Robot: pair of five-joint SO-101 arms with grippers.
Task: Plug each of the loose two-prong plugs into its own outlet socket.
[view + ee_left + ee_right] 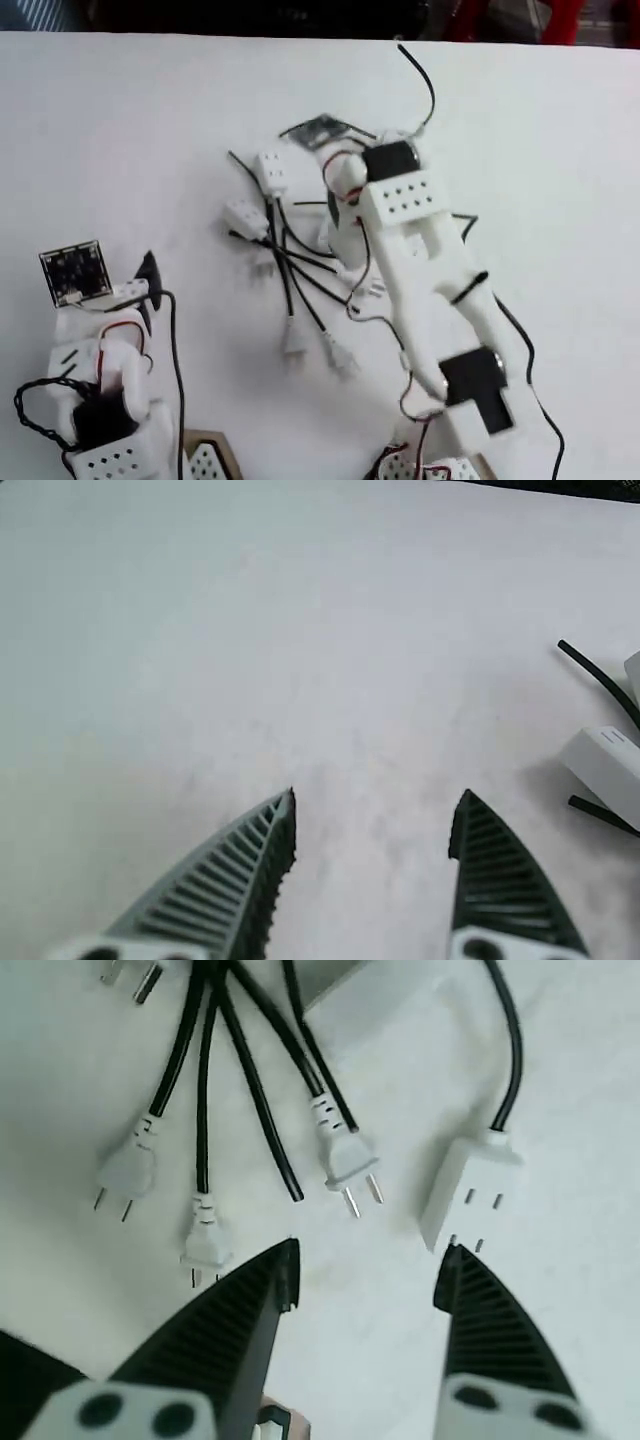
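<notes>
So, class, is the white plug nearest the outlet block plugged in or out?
Out. The plug lies loose, both prongs bare, apart from the outlet block.

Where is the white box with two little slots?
In the right wrist view, the white outlet socket lies just ahead of the right gripper, beside a white two-prong plug.

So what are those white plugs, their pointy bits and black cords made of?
The plugs look like matte white moulded plastic, with ribbed necks. Their prongs look like bare metal, grey and slightly shiny. The cords seem rubbery black plastic, smooth with a faint sheen, bending in soft curves.
</notes>
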